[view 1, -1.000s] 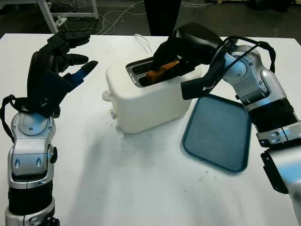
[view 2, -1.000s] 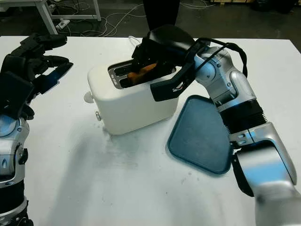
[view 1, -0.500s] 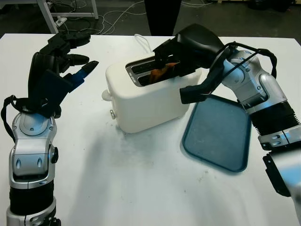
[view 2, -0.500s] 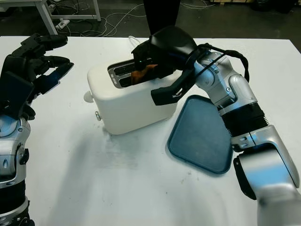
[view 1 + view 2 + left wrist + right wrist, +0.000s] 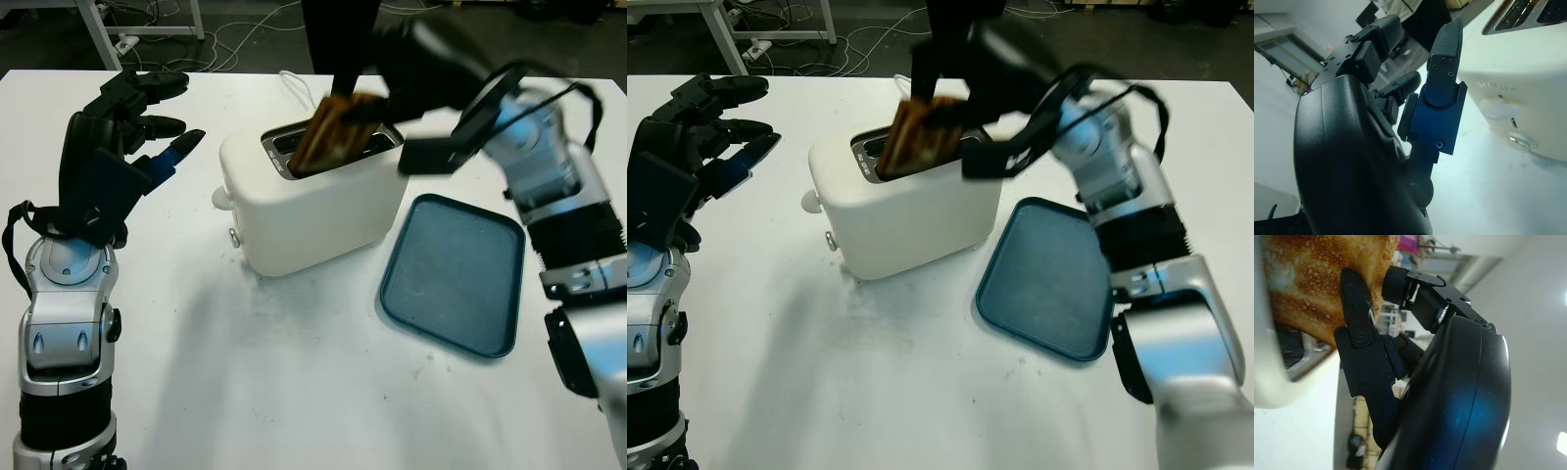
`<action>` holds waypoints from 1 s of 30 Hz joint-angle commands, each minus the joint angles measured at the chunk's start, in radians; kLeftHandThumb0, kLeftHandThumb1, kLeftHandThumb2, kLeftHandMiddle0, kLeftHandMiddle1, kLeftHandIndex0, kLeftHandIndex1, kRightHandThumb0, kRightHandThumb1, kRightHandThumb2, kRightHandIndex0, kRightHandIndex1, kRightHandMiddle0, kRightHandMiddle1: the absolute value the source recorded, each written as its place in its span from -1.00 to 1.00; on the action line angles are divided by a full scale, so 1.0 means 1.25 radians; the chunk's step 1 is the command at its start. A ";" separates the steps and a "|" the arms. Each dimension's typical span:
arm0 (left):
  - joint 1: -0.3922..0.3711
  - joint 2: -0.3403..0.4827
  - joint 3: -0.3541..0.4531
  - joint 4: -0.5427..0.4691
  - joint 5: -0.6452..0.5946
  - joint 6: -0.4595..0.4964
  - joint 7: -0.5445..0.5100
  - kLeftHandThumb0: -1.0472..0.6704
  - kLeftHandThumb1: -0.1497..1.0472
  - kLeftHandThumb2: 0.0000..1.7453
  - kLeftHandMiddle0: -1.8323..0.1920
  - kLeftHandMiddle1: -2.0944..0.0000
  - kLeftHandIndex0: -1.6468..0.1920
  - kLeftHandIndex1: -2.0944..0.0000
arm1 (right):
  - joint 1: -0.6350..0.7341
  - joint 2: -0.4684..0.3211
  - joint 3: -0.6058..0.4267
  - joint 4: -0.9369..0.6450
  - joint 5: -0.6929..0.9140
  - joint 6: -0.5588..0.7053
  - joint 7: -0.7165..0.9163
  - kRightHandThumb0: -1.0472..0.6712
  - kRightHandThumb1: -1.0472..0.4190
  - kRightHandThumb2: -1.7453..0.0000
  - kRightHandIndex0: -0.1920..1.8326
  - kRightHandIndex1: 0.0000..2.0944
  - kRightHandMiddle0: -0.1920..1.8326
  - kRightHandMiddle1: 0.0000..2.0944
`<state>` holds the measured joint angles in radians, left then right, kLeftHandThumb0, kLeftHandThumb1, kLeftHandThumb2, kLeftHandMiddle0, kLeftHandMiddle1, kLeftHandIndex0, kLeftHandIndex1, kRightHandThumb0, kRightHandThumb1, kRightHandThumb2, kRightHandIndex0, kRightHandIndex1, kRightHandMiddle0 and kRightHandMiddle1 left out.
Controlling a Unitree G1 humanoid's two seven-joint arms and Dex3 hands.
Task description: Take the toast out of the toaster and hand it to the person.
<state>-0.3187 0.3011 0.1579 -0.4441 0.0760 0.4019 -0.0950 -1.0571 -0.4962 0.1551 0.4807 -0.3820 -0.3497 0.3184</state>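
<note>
The left hand hangs open above the table's left side, holding nothing, well apart from the toaster, so the step belongs to the right hand, whose fingers are clamped on the toast with the slice half out of the near slot and leaning right. To do it well I would keep lifting straight along the slot until the lower edge clears the rim, and keep the pinch gentle, since toast likely crumbles. The white table carries a blue tray on the right, and beyond its far edge are floor cables and a person standing behind the toaster.
</note>
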 commanded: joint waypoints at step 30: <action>0.010 -0.007 -0.001 0.005 -0.005 -0.015 -0.002 -0.35 0.79 -0.90 0.43 0.10 0.30 0.47 | -0.055 0.016 -0.209 0.478 0.176 0.099 -0.277 0.00 -0.83 0.58 0.01 0.67 -0.34 0.65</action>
<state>-0.3106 0.2906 0.1590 -0.4360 0.0743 0.3980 -0.0965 -1.1249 -0.4922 -0.0835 1.0545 -0.1924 -0.2579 -0.0080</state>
